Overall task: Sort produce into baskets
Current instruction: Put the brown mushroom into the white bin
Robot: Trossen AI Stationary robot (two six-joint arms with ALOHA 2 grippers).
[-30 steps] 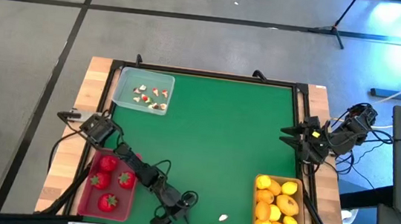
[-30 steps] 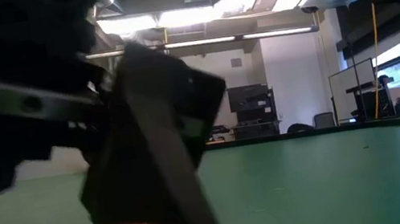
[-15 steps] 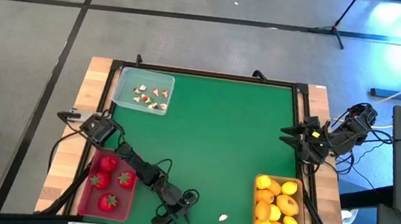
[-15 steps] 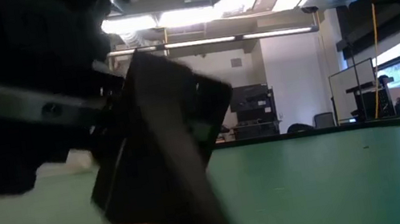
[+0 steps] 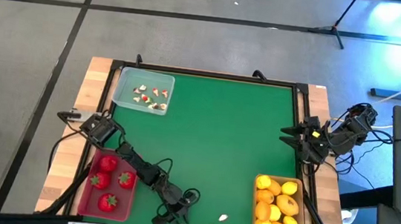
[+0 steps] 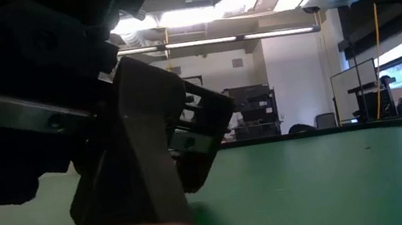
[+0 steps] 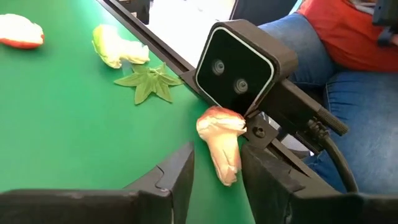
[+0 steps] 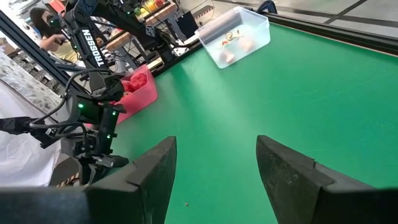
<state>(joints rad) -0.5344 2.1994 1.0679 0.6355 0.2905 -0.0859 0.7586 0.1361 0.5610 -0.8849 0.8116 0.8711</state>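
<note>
Two fingers of left gripper narrowed around white-and-red bit | right gripper unchanged, open

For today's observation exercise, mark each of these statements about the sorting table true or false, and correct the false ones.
1. The pink-red basket holds strawberries. True.
2. The clear basket lies beside the yellow basket. False: the yellow basket is at the opposite corner.
3. The left gripper has its fingers either side of a white-and-red piece. True.
4. The right gripper holds a lemon. False: its fingers are open and empty.
5. A green leaf lies on the mat. True.
</note>
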